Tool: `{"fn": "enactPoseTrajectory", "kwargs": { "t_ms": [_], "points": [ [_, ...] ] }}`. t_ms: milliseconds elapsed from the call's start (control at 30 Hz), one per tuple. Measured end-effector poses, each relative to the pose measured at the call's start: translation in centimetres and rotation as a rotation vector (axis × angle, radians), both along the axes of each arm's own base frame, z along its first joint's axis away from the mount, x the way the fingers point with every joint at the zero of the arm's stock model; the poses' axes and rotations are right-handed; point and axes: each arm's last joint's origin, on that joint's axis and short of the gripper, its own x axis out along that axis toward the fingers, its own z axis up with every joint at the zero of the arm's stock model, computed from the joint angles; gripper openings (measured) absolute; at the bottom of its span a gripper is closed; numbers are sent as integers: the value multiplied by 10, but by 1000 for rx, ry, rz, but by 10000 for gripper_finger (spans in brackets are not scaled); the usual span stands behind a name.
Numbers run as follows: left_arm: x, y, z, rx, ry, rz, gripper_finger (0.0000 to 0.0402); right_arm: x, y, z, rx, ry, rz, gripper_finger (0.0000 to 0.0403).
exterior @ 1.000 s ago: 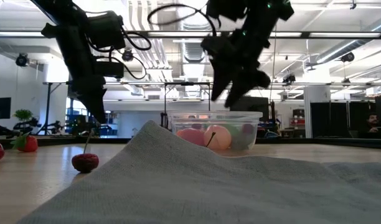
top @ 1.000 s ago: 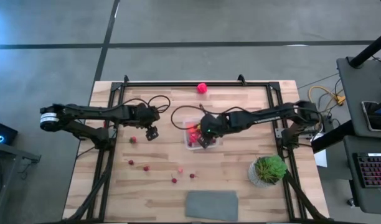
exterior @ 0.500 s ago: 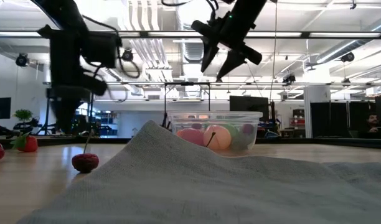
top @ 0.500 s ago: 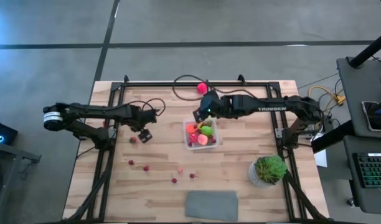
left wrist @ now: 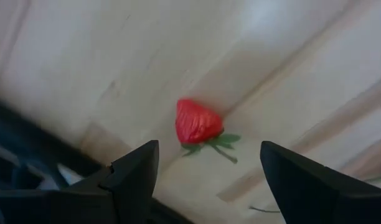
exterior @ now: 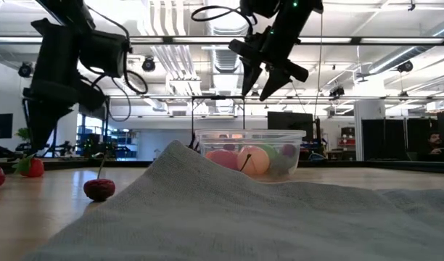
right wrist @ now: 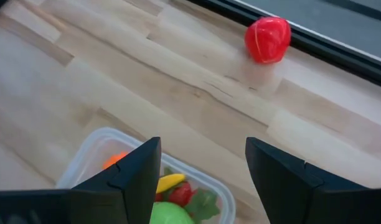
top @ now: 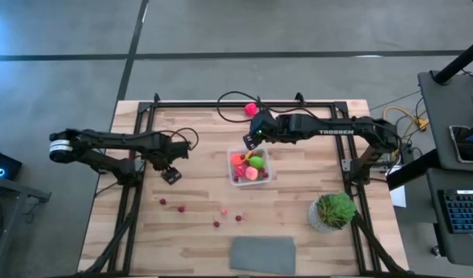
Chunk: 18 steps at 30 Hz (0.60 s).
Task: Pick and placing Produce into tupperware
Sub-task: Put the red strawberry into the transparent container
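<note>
The left claw (top: 171, 176) has slid toward the counter's (top: 298, 224) left edge since a second ago and now hangs low over the strawberry (left wrist: 197, 121), which shows between its spread, empty fingers (left wrist: 137, 171) in the left wrist view. In the low view this claw (exterior: 35, 138) has moved from near the cherry (exterior: 99, 188) to above the strawberry (exterior: 32, 167) at the far left.

The right claw (top: 252, 137), which a second ago was just above the tupperware (top: 268, 174), has come up and back and now hovers beyond the tub's far rim, toward the red ball (top: 251, 109) at the counter's far edge. Its fingers (right wrist: 136, 169) stand apart with nothing between them. The low view shows it raised well above the tub (exterior: 249, 138), fingers pointing down and apart.

The tupperware sits mid-counter and, now uncovered, shows a green piece (top: 256, 162), an orange-pink piece (top: 251, 174) and red pieces (top: 238, 163) inside. The right wrist view sees the tub's far side (right wrist: 100, 138) with green, yellow and red pieces, and the red ball (right wrist: 268, 39) well apart on the bare wood.

Loose small red berries (top: 181, 208) lie scattered on the near-left part of the counter, between the left claw and the grey cloth (top: 263, 254) at the near edge. The potted plant (top: 333, 210) stands at the near right, clear of both arms. In the low view the cloth (exterior: 229, 217) rises in front and hides the tub's lower part.
</note>
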Motion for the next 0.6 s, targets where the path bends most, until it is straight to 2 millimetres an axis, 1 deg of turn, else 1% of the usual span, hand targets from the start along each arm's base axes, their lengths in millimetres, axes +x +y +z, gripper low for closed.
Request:
{"fn": "enactPoseTrajectory", "kwargs": {
  "t_ms": [133,267,400,600],
  "points": [
    [1,0,-2,1,22,129,265,0,0,-1,-10,14,20,226],
    [3,0,-6,2,51,214,265,0,-1,-1,-19,23,32,226],
    [3,1,-12,4,90,274,265,0,-1,-1,-35,39,61,226],
    [-3,-1,-32,-1,177,292,264,0,-1,-1,-40,44,70,226]
  ]
}}
